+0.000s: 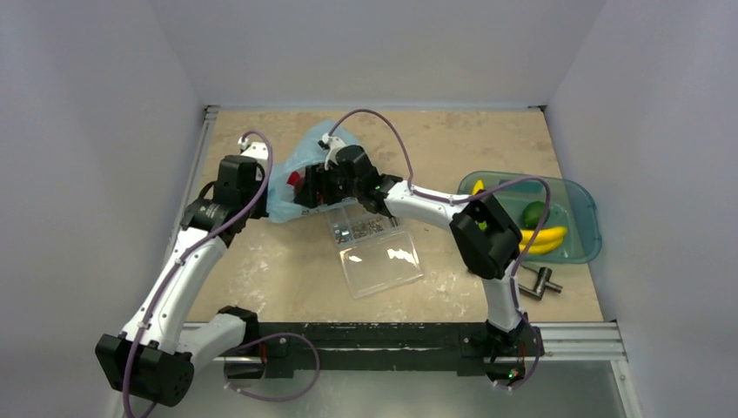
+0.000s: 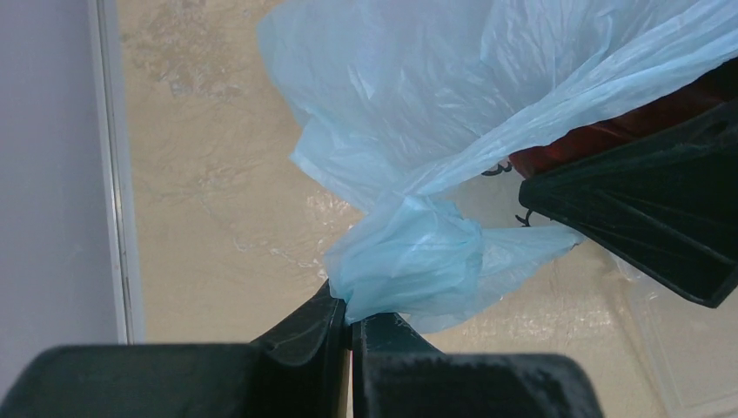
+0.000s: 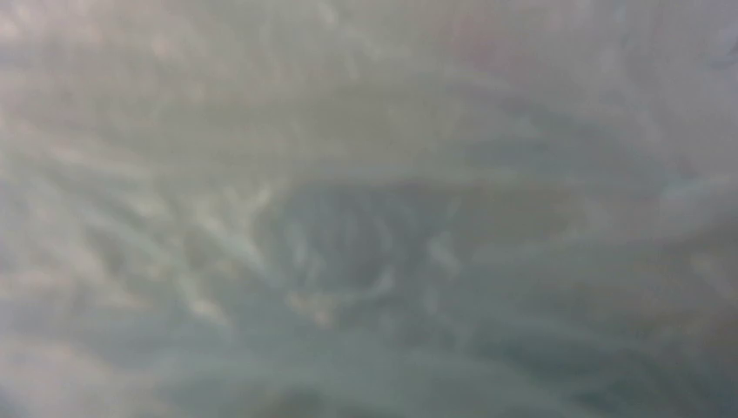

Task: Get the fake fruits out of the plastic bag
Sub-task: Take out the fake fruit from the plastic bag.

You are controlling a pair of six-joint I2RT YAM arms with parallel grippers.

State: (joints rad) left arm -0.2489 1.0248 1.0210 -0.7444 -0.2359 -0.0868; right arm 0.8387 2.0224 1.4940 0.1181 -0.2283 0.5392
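The light-blue plastic bag (image 1: 300, 157) lies at the back left of the table. My left gripper (image 1: 270, 198) is shut on a bunched corner of the bag (image 2: 409, 261), its jaws pressed together in the left wrist view (image 2: 352, 318). My right gripper (image 1: 305, 187) reaches into the bag's mouth; its black body also shows in the left wrist view (image 2: 644, 218). A red fruit (image 1: 294, 178) shows at the mouth beside it, red in the left wrist view (image 2: 609, 139). The right wrist view shows only blurred plastic film (image 3: 365, 226), and its fingers are hidden. Yellow bananas (image 1: 544, 239) and a green fruit (image 1: 533, 213) lie in the tray.
A translucent teal oval tray (image 1: 585, 213) stands at the right. A clear rectangular plastic box (image 1: 383, 261) with small metal parts (image 1: 361, 228) lies mid-table under the right arm. A metal tool (image 1: 540, 283) lies near the front right. A metal rail (image 2: 109, 174) runs along the left edge.
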